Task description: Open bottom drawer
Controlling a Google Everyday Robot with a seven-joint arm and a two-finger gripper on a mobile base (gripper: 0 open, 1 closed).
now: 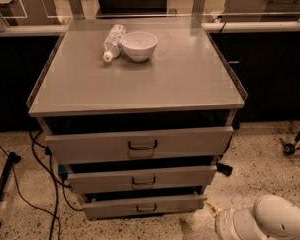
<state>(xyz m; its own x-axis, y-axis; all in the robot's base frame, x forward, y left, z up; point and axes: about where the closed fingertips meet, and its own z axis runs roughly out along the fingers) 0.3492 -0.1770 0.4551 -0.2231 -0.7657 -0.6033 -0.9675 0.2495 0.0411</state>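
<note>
The bottom drawer (110,208) is the lowest and shortest grey front of the cabinet, with a small dark wire handle (146,208) at its centre. A dark gap shows above its front. Only the white end of my arm (262,223) and a tan finger tip show, at the bottom right corner, right of and below the drawer and apart from it. My gripper is only partly in view.
The middle drawer (100,180) and the tall top drawer (90,146) sit above it. A white bowl (139,45) and a lying plastic bottle (113,42) rest on the cabinet top (180,79). Black cables (50,184) run on the speckled floor at left. A caster (288,148) stands at right.
</note>
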